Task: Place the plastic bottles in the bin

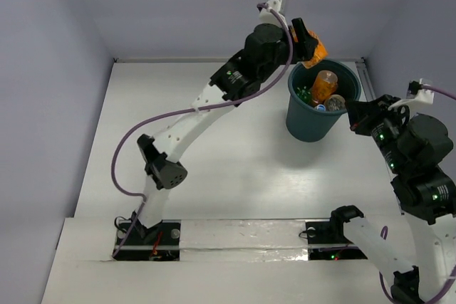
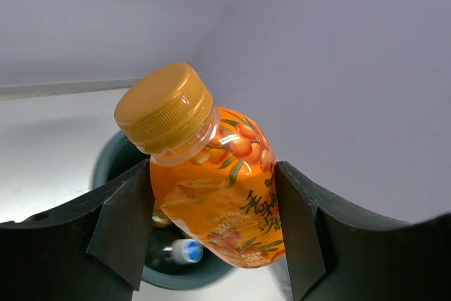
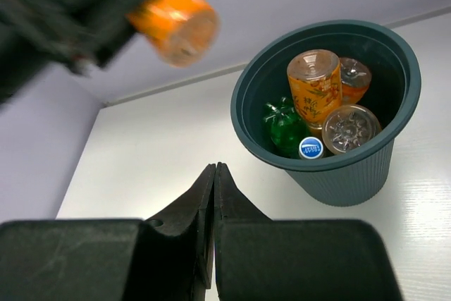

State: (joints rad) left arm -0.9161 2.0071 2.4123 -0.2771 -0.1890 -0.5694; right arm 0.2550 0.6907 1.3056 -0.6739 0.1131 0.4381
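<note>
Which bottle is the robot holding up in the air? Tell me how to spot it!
Find the dark green bin at the far right of the white table. Just above its rim, the left tool pinches an orange bottle. The other bottles sit inside the bin; this one hangs in the air, showing its golden cap.

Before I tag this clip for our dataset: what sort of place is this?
Likely a robot lab test cell: plain walls box in a white table, and the left tool holds an orange bottle above a teal bin of bottles.
</note>
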